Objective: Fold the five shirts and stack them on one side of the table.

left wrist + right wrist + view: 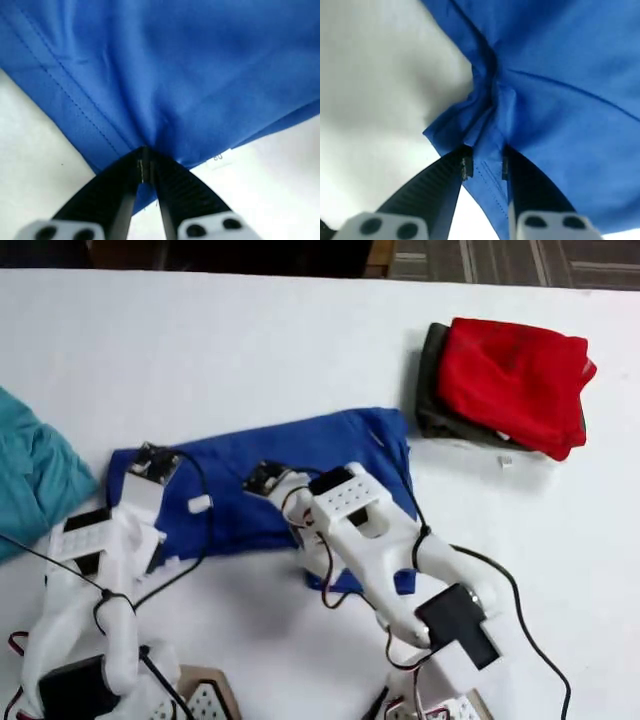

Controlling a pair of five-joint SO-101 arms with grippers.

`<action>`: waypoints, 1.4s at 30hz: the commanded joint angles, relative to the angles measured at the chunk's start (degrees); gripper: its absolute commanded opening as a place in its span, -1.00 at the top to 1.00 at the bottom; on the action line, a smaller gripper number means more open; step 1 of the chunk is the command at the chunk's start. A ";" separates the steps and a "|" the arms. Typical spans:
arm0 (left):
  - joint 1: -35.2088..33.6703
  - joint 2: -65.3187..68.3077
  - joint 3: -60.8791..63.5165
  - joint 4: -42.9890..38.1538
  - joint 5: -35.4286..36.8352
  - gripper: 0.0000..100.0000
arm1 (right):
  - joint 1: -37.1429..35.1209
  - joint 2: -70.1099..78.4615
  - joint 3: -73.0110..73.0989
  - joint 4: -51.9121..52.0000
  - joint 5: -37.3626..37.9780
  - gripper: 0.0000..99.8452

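A blue shirt (pixel 300 465) is seen spread across the middle of a white table (pixel 250 330), its near edge hidden in part by both arms. The left gripper (pixel 145 162) is closed tight on its hem, and the right gripper (pixel 485 167) is clamped on a bunched fold. To the blue shirt's right, a folded red shirt (pixel 515 380) is stacked on a dark shirt (pixel 432 390). To its left, a teal shirt (pixel 30 480) lies crumpled. Grey floor (pixel 500 260) is glimpsed beyond.

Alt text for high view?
A blue shirt lies on the table, gripped by the left gripper at its end and the right gripper near its middle. Folded red shirt atop a dark shirt at right; teal shirt at left edge.
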 commanded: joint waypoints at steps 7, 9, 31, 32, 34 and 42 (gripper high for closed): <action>0.35 -0.97 0.13 -0.44 0.44 0.94 | 1.63 -5.85 -0.53 -0.66 0.70 0.97; 0.35 -0.97 0.13 -0.44 0.44 0.94 | 3.47 -9.63 -0.53 0.40 0.97 0.96; 0.35 -0.97 0.13 -0.44 0.44 0.94 | -0.48 -16.92 9.41 0.92 1.05 0.88; 0.35 -0.97 0.13 -0.44 0.44 0.94 | 0.04 -16.92 9.41 0.92 1.05 0.81; 0.35 -0.97 0.13 -0.44 0.44 0.94 | 1.45 -16.92 9.41 0.92 1.05 0.61; 0.35 -0.97 0.13 -0.44 0.44 0.94 | -1.63 -17.45 9.85 6.73 6.07 0.47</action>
